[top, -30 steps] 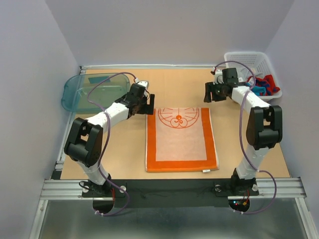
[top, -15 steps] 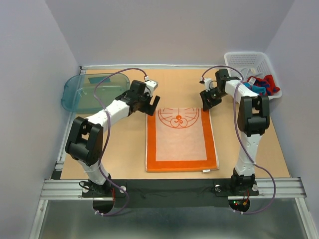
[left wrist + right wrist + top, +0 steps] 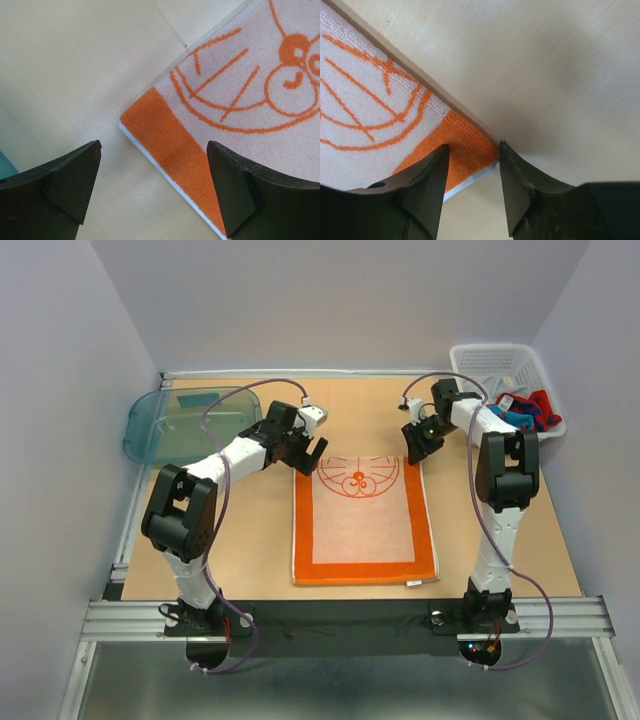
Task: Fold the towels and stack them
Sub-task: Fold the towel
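**A:** where's the orange towel (image 3: 364, 522) at?

**B:** flat, dead centre of the table (image 3: 250, 535). left gripper (image 3: 310, 455) is spread wide over its 11 o'clock corner, holding nothing. right gripper (image 3: 417, 446) straddles the 1 o'clock corner, jaws half-narrowed, not pinching. other towels (image 3: 527, 412) are bunched in the basket (image 3: 490, 358) at 2 o'clock.

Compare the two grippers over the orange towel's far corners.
The left gripper has its jaws wide open, while the right gripper has a much narrower gap. The left is above the orange towel's far left corner, with bare table showing between its fingers. The right looks lower, at the far right corner, with its fingers close on either side. Both point down at the flat towel, and neither has lifted it.
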Motion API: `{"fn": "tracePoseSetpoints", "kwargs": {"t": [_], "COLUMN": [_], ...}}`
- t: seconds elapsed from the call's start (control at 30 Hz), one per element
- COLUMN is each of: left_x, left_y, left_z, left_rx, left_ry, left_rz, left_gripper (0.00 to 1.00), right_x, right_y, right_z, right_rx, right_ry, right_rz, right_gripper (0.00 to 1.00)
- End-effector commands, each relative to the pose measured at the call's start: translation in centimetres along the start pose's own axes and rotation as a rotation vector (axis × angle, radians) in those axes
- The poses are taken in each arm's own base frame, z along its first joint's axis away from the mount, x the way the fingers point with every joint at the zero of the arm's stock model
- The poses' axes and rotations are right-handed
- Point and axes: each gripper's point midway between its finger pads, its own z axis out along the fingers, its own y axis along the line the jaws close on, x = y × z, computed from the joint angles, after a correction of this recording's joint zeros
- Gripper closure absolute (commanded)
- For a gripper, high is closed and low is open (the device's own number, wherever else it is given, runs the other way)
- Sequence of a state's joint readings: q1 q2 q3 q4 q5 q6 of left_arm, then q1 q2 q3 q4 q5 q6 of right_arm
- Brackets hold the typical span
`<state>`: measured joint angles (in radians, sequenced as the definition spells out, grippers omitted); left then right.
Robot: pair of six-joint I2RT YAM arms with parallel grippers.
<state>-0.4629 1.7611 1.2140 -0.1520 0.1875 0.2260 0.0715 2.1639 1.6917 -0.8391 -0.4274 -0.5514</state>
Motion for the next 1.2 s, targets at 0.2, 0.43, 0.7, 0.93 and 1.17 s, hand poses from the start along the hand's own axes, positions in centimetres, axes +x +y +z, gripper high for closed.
{"fn": "tracePoseSetpoints", "kwargs": {"t": [0.2, 0.43, 0.7, 0.93, 1.17], "left_x": [-3.2, -1.7, -2.1, -0.7, 1.2], "left_y": [0.8, 1.7, 2.2, 1.6, 1.9], "left_z": [1.9, 4.0, 5.2, 5.3, 6.1], "left_rx": [0.041, 0.049, 0.088, 0.184, 0.169], "left_ry": [-0.053, 0.032, 0.035, 0.055, 0.114], "left_rz": [0.11, 0.135, 0.107, 0.077, 0.058], "left_gripper": [0.02, 0.08, 0.25, 0.33, 0.34], "right_x": [2.1, 2.6, 2.8, 3.0, 2.9], "right_y": [-1.2, -1.1, -1.2, -1.5, -1.6], "right_z": [2.3, 2.4, 2.5, 2.7, 2.6], "right_rx": [-0.004, -0.008, 0.006, 0.016, 0.026], "right_ry": [0.088, 0.099, 0.111, 0.121, 0.118], "right_rz": [0.011, 0.019, 0.021, 0.027, 0.026], "right_gripper": [0.69, 0.95, 0.95, 0.95, 0.95]}}
